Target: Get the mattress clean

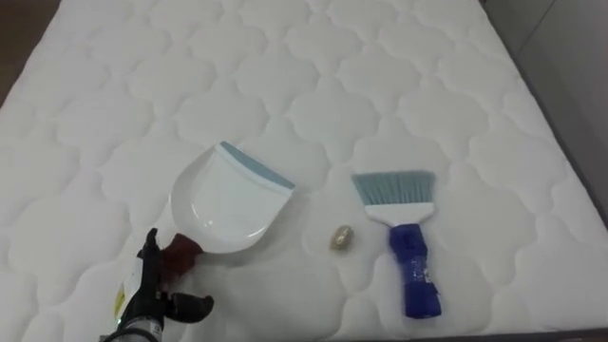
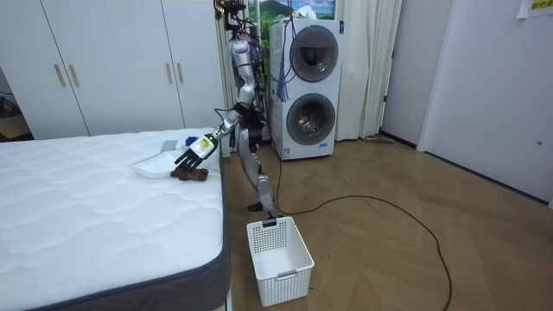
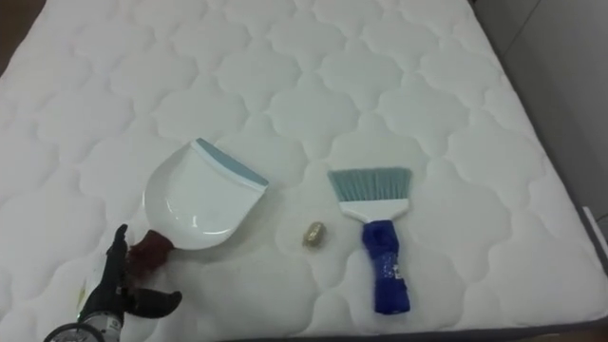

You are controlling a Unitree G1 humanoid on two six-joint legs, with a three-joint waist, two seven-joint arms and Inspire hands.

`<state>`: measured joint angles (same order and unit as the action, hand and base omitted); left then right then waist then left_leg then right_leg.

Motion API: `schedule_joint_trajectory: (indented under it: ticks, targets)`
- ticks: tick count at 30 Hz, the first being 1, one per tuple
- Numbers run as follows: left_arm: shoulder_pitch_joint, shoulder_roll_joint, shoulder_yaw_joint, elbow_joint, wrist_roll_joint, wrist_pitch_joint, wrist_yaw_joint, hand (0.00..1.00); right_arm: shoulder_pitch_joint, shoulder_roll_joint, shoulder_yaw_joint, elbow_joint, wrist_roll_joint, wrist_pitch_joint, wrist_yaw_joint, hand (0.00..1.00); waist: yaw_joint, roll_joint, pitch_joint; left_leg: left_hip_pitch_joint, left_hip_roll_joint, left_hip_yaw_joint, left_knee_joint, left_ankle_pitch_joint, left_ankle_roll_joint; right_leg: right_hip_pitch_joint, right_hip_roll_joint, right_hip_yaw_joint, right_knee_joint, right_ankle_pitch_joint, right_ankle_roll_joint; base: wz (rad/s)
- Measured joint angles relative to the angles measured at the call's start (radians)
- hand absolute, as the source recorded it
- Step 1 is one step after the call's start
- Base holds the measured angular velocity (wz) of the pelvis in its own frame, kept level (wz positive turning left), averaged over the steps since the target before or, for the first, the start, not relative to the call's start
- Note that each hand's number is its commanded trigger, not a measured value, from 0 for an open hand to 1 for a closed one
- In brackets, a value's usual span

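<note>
**Left eye view.** The left hand (image 1: 157, 285) is at the lower left, just beside the dark red handle (image 1: 180, 255) of the white dustpan (image 1: 228, 204). The dustpan lies on the bed (image 1: 114, 95). The fingers are spread and hold nothing, and the thumb points to the side. To take the handle well, I think the hand should go a little forward and close around the handle itself, not the pan's body. The blue lip does not point straight at the dirt, so the pan would then need turning and must stay flat on the mattress. I count one dustpan, one blue brush (image 1: 410, 271) and one small brownish scrap (image 1: 341, 237) between them, touching neither.

**Room view.** The robot stands at the side of the bed, and its left arm reaches over the mattress edge with the hand above the handle. On the floor near it is one white basket (image 2: 278, 250). Behind it are two washing machines (image 2: 311, 86), one on top of the other.

**Right eye view.** The counts are the same. The brush lies well apart from the left hand, so I judge it suits the other arm.
</note>
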<state>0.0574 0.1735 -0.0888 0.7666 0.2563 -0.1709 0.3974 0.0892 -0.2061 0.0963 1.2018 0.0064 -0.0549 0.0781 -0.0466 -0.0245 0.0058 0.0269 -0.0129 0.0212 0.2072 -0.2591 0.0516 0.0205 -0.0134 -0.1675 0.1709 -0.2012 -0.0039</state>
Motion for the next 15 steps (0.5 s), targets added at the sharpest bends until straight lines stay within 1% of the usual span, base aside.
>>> schedule_joint_trajectory:
  ticks: [3, 15]
  targets:
    - [-0.021, 0.001, 0.001, 0.009, 0.001, 0.000, 0.000, 0.00, -0.001, 0.000, 0.000, 0.006, 0.025, 0.000, -0.001, 0.00, -0.001, 0.000, 0.0006, -0.011, 0.000, -0.001, 0.000, 0.000, 0.000, -0.010, 0.000, 0.001, -0.001, 0.000, 0.000, 0.00]
    - [-0.037, 0.005, 0.007, 0.022, 0.020, 0.001, 0.005, 0.00, -0.004, -0.001, 0.000, 0.007, 0.033, -0.001, -0.002, 0.00, -0.004, 0.003, 0.0009, -0.016, 0.000, -0.005, -0.001, 0.000, 0.000, -0.017, -0.001, 0.003, -0.001, 0.000, 0.000, -0.01]
